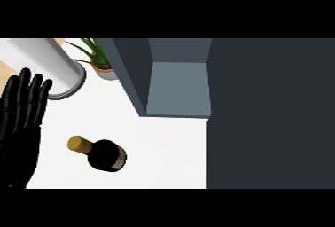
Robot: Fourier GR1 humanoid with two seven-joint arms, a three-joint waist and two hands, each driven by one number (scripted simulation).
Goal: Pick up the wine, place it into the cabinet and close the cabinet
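The wine bottle [103, 153] is dark with a gold cap and stands on the white counter [163, 150], seen from above and leaning toward the upper left. Behind it to the right is the grey-blue cabinet [177, 88], its inside open toward me; a dark panel [271, 115], apparently its door, fills the view's right side. My left hand [21, 115] rests at the left edge, fingers straight and pointing up, a short way left of the bottle and apart from it. My right hand does not show.
A tall white cylinder [46, 62] stands at the upper left beside my left hand. A potted green plant [99, 60] sits behind it, next to the cabinet's left wall. The counter's left edge shows wood at the top left corner.
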